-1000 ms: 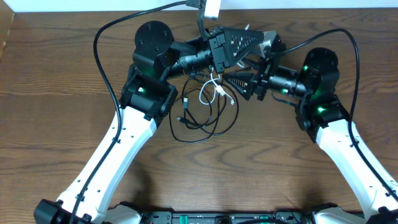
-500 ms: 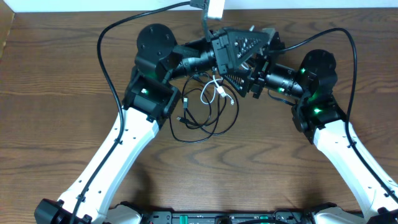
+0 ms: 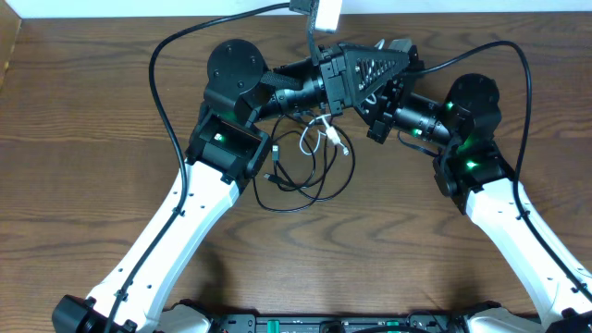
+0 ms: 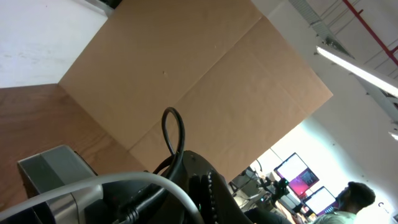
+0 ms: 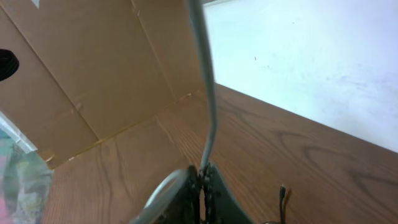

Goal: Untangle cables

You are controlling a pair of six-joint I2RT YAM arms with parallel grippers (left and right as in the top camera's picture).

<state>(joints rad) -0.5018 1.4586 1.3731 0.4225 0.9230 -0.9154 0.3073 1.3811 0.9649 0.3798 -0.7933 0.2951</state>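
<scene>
Altogether two cables: one black cable (image 3: 296, 209), one white cable (image 3: 321, 125).

A brown wooden table (image 3: 92, 139) bears a looped black cable (image 3: 296, 209); a white cable (image 3: 316, 139) seemingly lies across it.

cables (image 3: 314, 139) on table (image 3: 83, 139), between left arm (image 3: 185, 203) and right arm (image 3: 518, 222).

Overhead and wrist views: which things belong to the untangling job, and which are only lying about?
Belong to the job:
- black cable
- white cable

Only lying about:
- cardboard sheet
- thick arm cords
- screens far behind
</scene>
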